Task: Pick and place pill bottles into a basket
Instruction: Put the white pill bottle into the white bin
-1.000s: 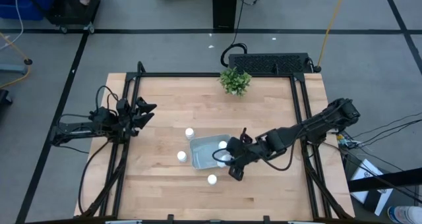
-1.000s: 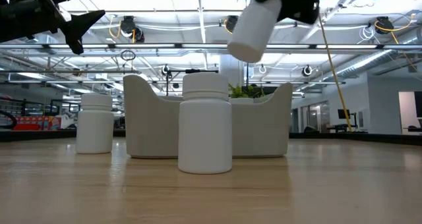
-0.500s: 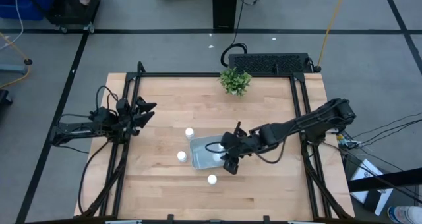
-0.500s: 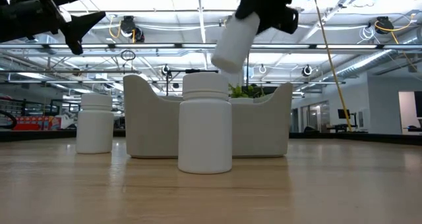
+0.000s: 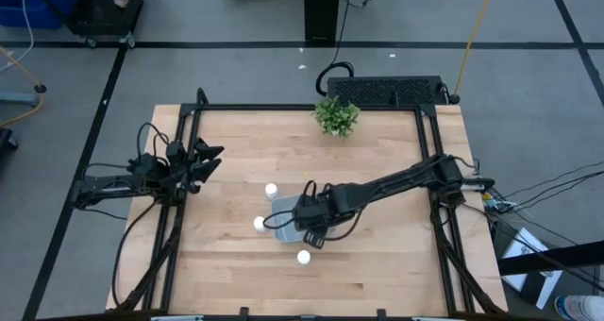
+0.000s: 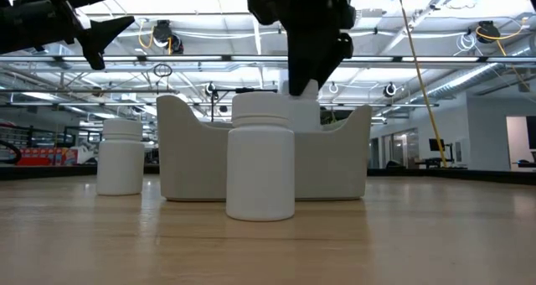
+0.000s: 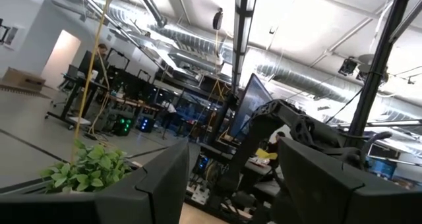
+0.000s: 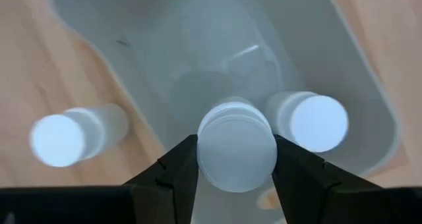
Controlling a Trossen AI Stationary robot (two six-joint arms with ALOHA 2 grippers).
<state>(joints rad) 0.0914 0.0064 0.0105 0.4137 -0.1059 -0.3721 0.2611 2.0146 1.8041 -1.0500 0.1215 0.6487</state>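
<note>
My right gripper is over the pale grey-blue basket and shut on a white pill bottle. In the low view the bottle hangs under the gripper, and the basket wall hides its lower part. Another bottle stands inside the basket. Three bottles stand on the table outside it: one on its far side, one on its left, one on its near side. My left gripper waits open at the table's left. My right gripper pinches the pill bottle's round side between its two fingers, one on each side. The fingers come from above, pointing down. The bottle is upright below them, inside the basket's outline; whether it touches the floor I cannot tell.
A small green plant stands at the table's far edge. The near bottle stands right in front of the basket in the low view, with another bottle to its left. Bare wood lies right of the basket.
My right gripper has gone toward the table's left edge and down, from beside the basket's right end to over its middle. The bottle it holds was tilted and high; now it is upright and low in the basket.
</note>
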